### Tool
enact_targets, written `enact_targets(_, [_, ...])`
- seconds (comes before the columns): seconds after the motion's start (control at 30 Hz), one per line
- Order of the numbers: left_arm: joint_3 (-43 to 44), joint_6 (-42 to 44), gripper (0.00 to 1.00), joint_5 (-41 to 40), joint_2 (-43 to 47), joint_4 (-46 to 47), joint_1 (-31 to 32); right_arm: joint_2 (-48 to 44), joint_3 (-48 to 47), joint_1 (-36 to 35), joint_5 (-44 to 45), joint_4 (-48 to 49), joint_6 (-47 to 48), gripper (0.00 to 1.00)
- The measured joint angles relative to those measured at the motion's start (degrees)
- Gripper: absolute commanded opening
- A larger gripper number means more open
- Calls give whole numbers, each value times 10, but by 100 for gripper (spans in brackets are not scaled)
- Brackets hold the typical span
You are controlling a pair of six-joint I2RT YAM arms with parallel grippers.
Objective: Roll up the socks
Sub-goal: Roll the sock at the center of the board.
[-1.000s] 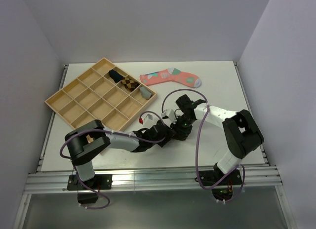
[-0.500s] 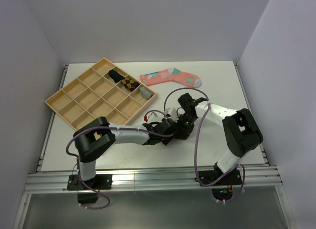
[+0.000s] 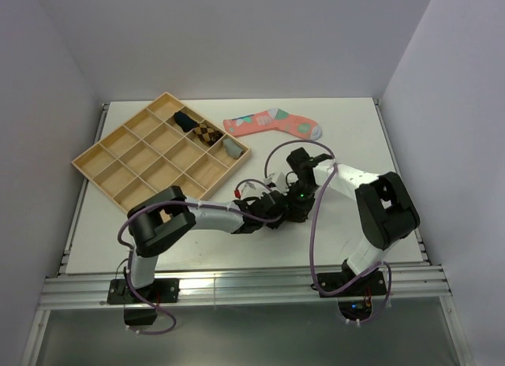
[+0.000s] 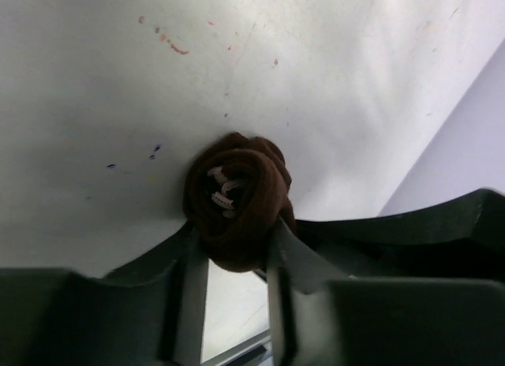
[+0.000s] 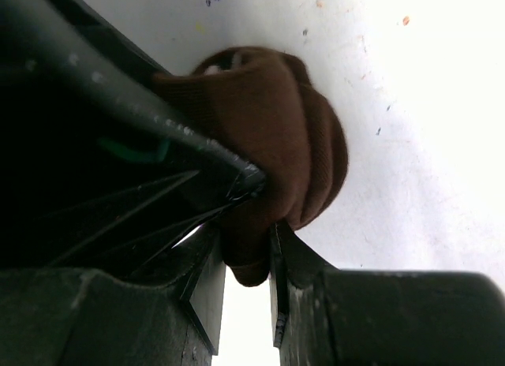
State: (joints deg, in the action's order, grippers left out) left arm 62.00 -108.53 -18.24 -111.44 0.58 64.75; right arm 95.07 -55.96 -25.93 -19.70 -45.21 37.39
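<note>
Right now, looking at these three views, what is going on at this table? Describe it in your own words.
Both arms reach to the middle of the table. The left gripper and the right gripper each pinch the same brown sock, which is already wound into a tight ball. A pink patterned sock lies flat at the far side, not yet rolled. The wooden tray on the left holds three small sock bundles in its far compartments.
</note>
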Motion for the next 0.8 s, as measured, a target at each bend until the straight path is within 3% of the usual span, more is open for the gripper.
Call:
enact_targets(0.13, [11,-3,2,0,-14,19,0,0,-2,0,14,-12,10,8])
enact_targets(0.17, [14,-3,0,0,-18,22,0,0,-3,0,20,-16,11,9])
enact_targets(0.2, [19,-1,0,1,-21,23,0,1,-3,0,24,-17,12,10])
enact_targets(0.37, [23,6,0,2,-26,25,0,1,-5,1,35,-22,10,39])
enact_targets(0.63, [23,40,0,26,-45,90,-9,-7,-32,58,-8,-59,12,54])
enact_targets(0.8, [16,64,0,47,-57,140,-16,-65,-40,96,-54,-84,15,59])
